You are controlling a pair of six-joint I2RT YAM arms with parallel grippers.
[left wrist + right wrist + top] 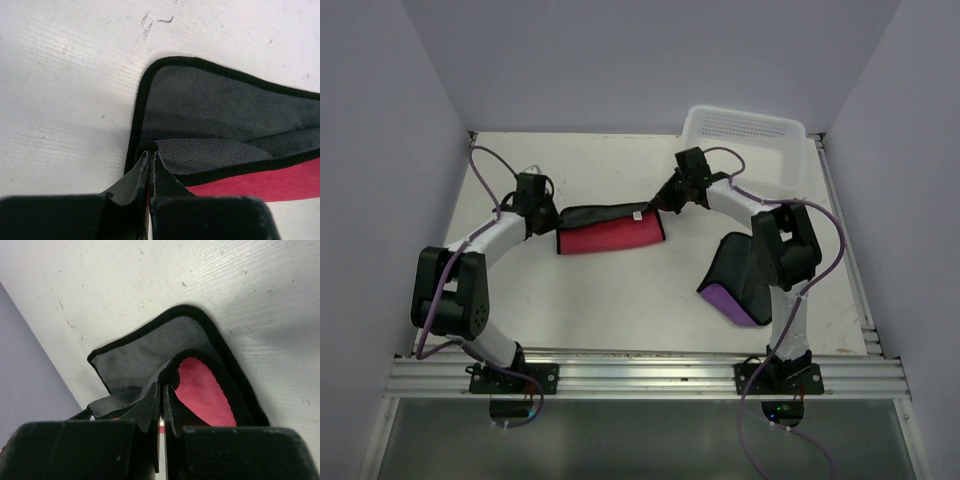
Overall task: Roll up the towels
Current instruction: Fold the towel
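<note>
The pink-red towel [610, 232], black-edged with a dark grey back, lies stretched between both grippers at mid table, folded over lengthwise. My left gripper [551, 222] is shut on its left end. In the left wrist view the fingertips [151, 153] pinch the black hem where the grey side [225, 115] folds over the red. My right gripper [666, 204] is shut on the right end; in the right wrist view its tips [162, 385] clamp the folded edge, red face [202, 390] showing inside. The purple towel [732, 292] lies flat by the right arm, partly hidden under it.
A white perforated basket [745, 138] stands at the back right corner, close behind the right arm. Walls enclose the table on three sides. An aluminium rail [640, 375] runs along the near edge.
</note>
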